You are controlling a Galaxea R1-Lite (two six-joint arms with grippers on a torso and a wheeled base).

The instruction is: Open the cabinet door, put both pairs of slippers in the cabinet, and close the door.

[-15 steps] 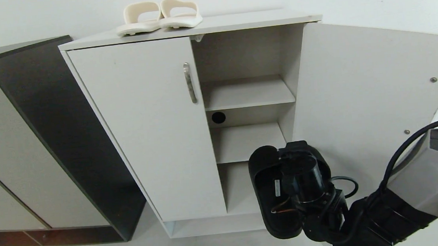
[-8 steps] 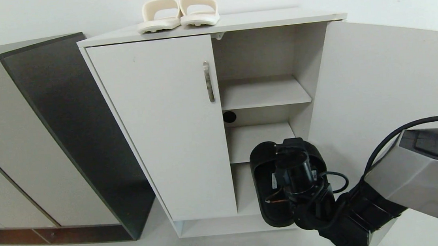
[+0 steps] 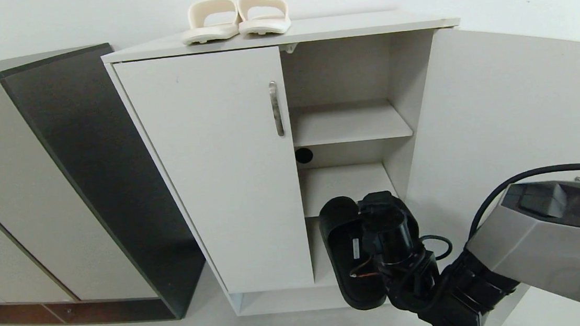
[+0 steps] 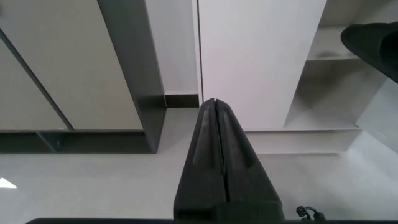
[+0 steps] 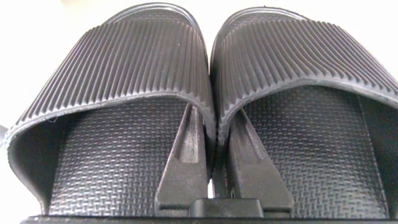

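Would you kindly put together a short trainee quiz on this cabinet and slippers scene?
1. True or false: the cream slippers lie on top of the cabinet.
2. What does the right gripper hold? A) the cream slippers B) the black slippers C) nothing
3. Fill in: the cabinet's right door stands ____.
Key: 1 true; 2 B; 3 open.
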